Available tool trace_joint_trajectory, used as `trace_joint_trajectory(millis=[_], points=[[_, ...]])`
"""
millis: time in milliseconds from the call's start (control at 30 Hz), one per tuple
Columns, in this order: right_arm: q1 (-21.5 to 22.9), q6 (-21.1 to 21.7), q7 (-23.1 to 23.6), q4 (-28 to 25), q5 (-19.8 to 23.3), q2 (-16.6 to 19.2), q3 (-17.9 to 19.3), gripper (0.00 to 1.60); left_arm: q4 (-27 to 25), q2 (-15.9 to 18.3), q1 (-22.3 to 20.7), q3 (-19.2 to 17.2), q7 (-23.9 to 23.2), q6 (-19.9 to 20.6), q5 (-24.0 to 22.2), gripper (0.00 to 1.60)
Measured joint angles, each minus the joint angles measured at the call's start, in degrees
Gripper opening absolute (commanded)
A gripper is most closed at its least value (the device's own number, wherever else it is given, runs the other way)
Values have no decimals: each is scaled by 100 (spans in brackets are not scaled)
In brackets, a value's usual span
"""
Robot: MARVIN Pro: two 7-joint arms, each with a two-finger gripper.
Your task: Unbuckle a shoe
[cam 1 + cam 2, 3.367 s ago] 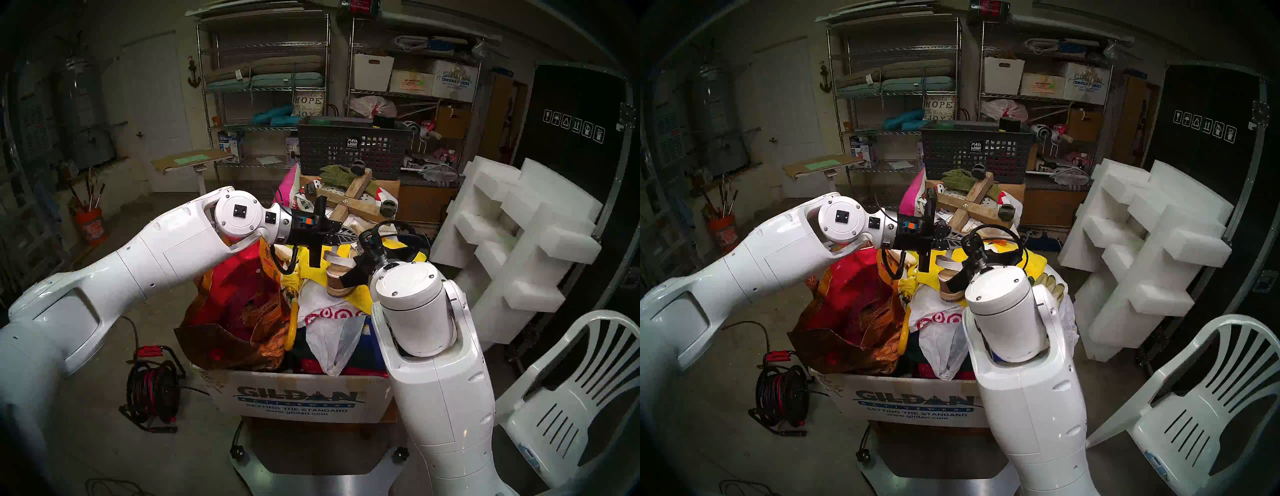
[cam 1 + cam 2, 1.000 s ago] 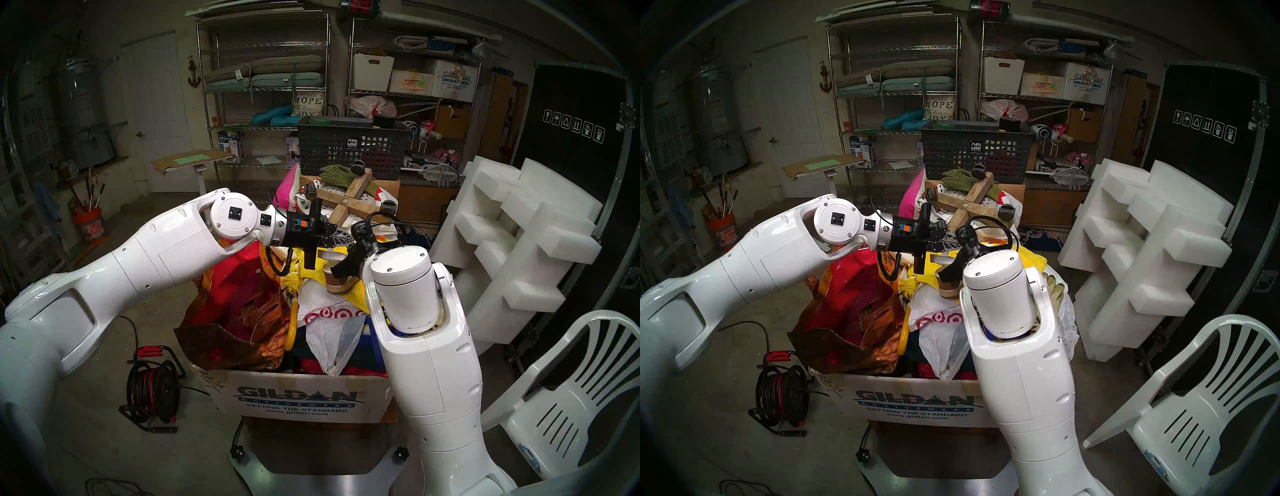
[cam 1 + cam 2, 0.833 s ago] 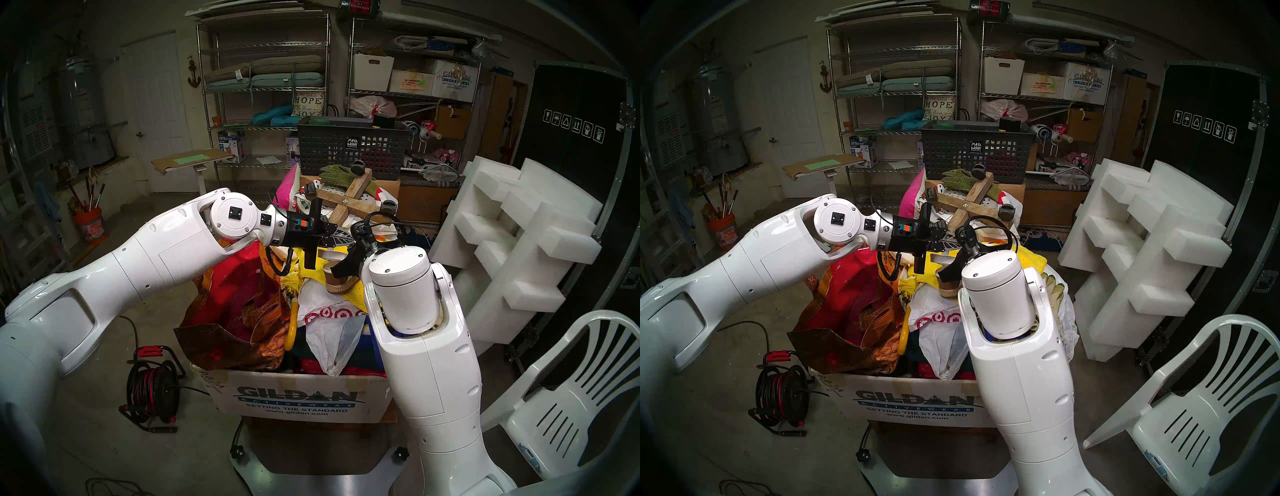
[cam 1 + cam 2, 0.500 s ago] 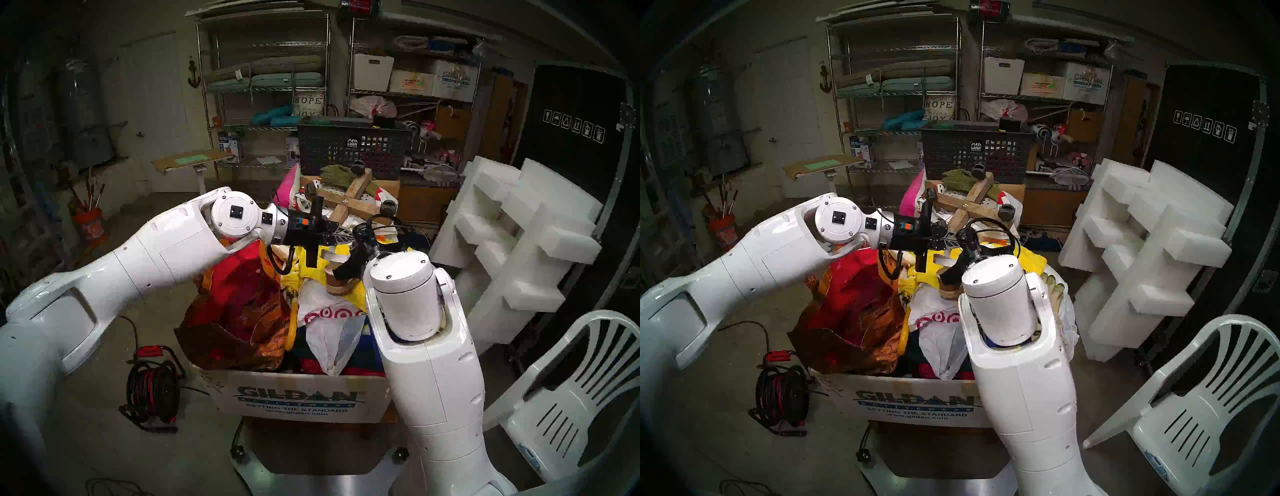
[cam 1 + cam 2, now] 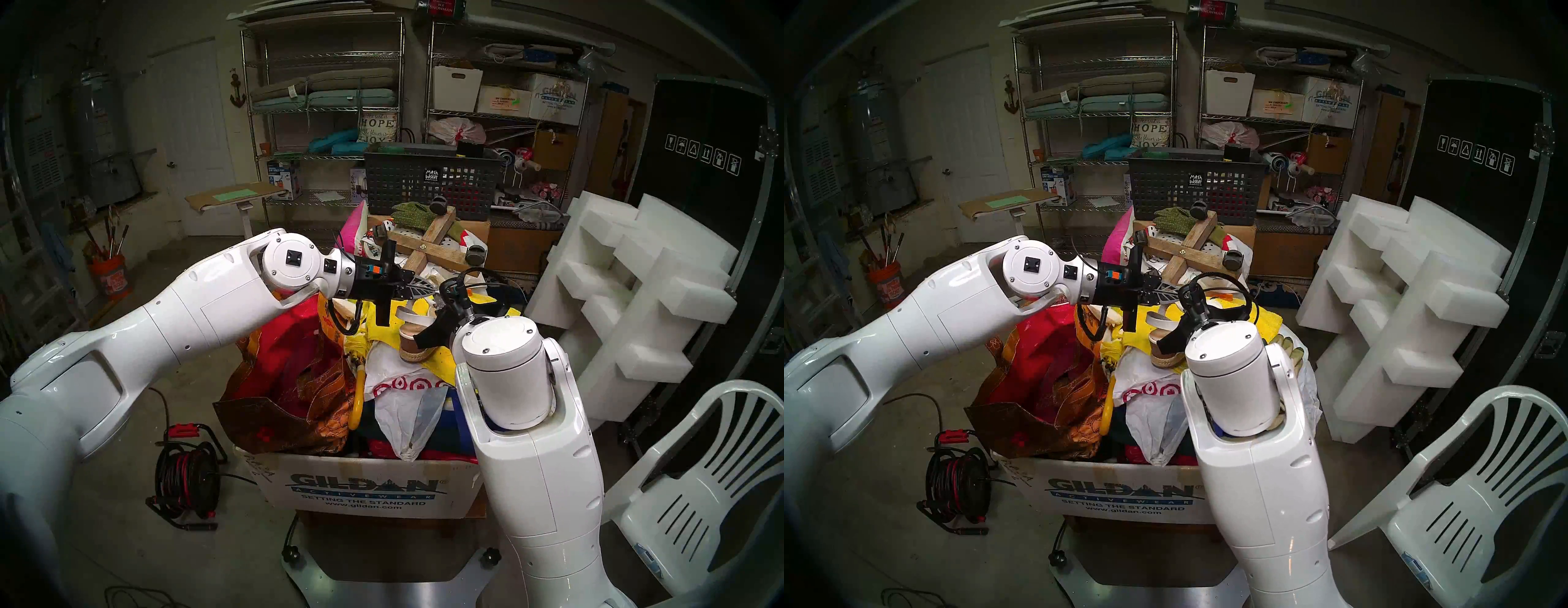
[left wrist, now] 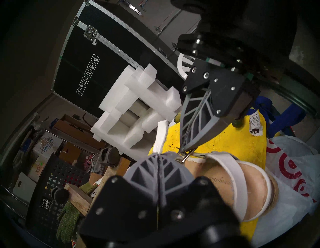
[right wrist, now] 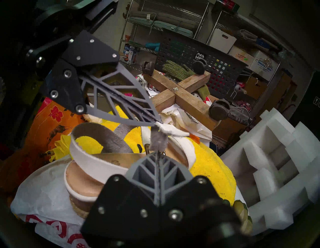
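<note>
The shoe [image 5: 412,339], a wedge sandal with white straps and a cream insole [image 6: 245,183], lies on a yellow towel [image 6: 225,138] on top of a heaped box. My left gripper [image 5: 432,288] reaches in from the left and is shut on the free end of the thin ankle strap [image 7: 170,131]. My right gripper [image 7: 157,153] comes from the near right and is shut on the strap at the metal buckle [image 6: 186,155]. The two gripper tips sit close together above the shoe's middle, with a short stretch of strap [image 7: 158,141] between them. The right gripper hides the shoe's heel in the head views.
The heap fills a Gildan cardboard box [image 5: 365,488], with a Target bag [image 5: 403,386] and red bags in front. A wooden cross with casters [image 5: 428,250] and a black mesh basket [image 5: 428,182] stand behind. Foam blocks [image 5: 636,276] and a white chair [image 5: 700,488] are at the right.
Both arms have shifted a little to the right, back to where they were some seconds ago. The shoe's toe is where it was on the heap.
</note>
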Motion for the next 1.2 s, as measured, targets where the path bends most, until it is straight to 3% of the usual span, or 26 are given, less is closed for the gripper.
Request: trace_joint_trajectory(millis=[67, 100, 167, 233, 467, 500, 533, 600, 633, 733, 1000, 1200], points=[[1, 0, -1, -4, 7, -2, 3, 0, -7, -9, -5, 3, -30, -11, -3, 88], [2, 1, -3, -6, 10, -3, 5, 0, -10, -14, -8, 5, -53, -23, -5, 122], [3, 1, -5, -7, 13, -4, 9, 0, -12, -21, -11, 7, -85, -42, -5, 140], [5, 1, -7, -7, 17, -5, 13, 0, -13, -27, -14, 8, -120, -62, -5, 131], [10, 1, -9, -5, 29, -8, 18, 0, -14, -41, -21, 8, -155, -93, -2, 134], [11, 1, -11, -3, 31, -9, 18, 0, -14, -43, -22, 8, -155, -97, -2, 124], [11, 1, -14, -3, 31, -9, 18, 0, -14, -43, -23, 7, -155, -100, -2, 100], [12, 1, -20, -2, 32, -9, 19, 0, -12, -43, -26, 5, -158, -106, -2, 94], [12, 1, -22, -2, 32, -9, 19, 0, -11, -43, -27, 5, -160, -108, -2, 80], [13, 1, -42, -5, 31, -9, 30, 0, 0, -31, -27, 5, -176, -120, -1, 67], [6, 1, -53, -7, 29, -9, 33, 0, 62, -2, -44, 10, -234, -123, 4, 65], [3, 1, -59, -11, 30, -9, 48, 0, 179, 3, -68, 32, -309, -123, 17, 73]])
